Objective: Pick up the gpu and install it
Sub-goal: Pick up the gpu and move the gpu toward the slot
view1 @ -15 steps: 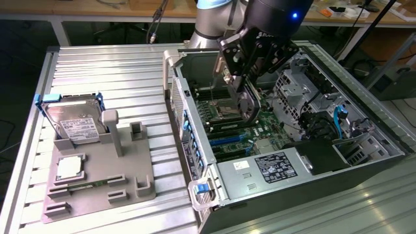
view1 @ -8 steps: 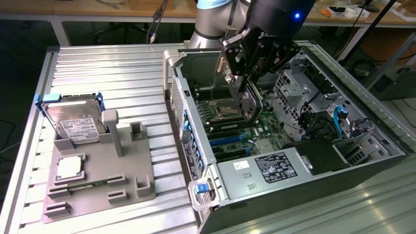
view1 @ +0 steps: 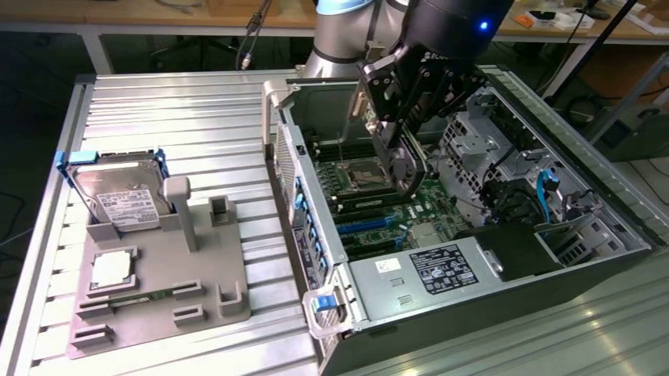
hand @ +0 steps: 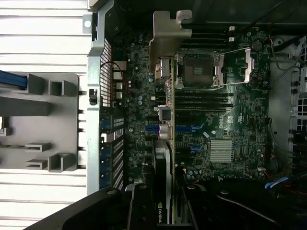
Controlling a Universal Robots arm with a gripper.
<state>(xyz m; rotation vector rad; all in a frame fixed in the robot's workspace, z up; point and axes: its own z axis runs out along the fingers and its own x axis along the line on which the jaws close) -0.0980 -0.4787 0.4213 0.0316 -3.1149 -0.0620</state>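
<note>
Tool (view1: pixel 403 160) is clamped tight on the gpu (hand: pixel 164 153), holding it edge-on over the motherboard (hand: pixel 242 112) inside the open case (view1: pixel 313 243).

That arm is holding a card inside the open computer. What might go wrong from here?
1. The gpu hangs above the motherboard, not yet seated. If it comes down off-line, its edge might scrape parts instead of entering a blue slot.
2. Its metal bracket looks close to the open processor socket and might knock it.
3. The fingers grip just one end, so the card might tilt or slip.
</note>
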